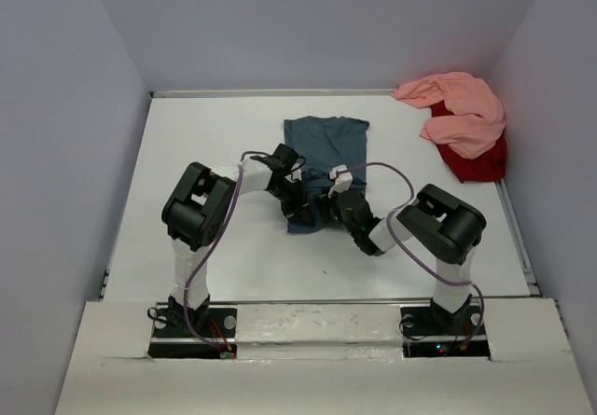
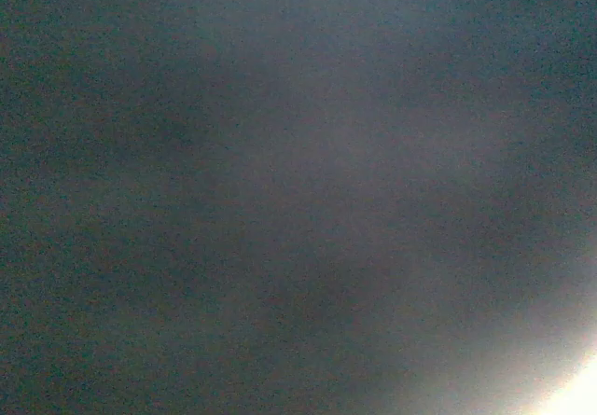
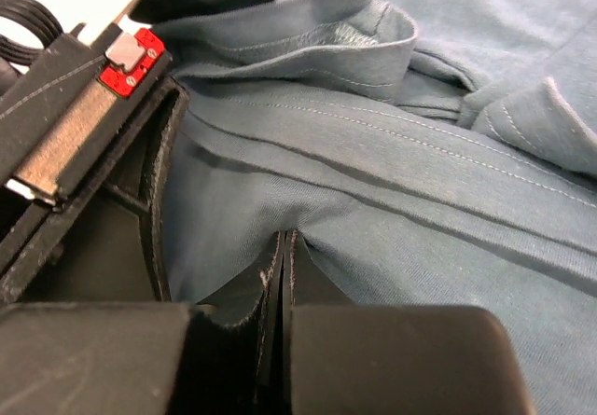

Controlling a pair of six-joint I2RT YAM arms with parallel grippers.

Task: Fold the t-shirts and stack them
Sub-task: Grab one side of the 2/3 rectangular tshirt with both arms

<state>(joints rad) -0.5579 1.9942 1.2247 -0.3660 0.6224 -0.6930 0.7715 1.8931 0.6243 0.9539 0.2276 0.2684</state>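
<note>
Right fingers [image 3: 264, 284]: clenched on a pinch of the teal t-shirt [image 1: 326, 145] in the middle of its near half.
Left fingers [image 1: 298, 206]: closed just beside them; whether they hold cloth, you cannot tell.
Handling: light, limp cotton, I judge; take it at the edge corners.
Axis: runs near-to-far, mid-tabletop [image 1: 205, 135].
Far right: pink t-shirt [image 1: 462, 107] heaped on the red t-shirt [image 1: 478, 165].

White table [image 1: 201, 131], enclosed at the back and both sides by plain pale grey walls [image 1: 317, 23]; a white ledge [image 1: 317, 368] runs along its near edge.
</note>
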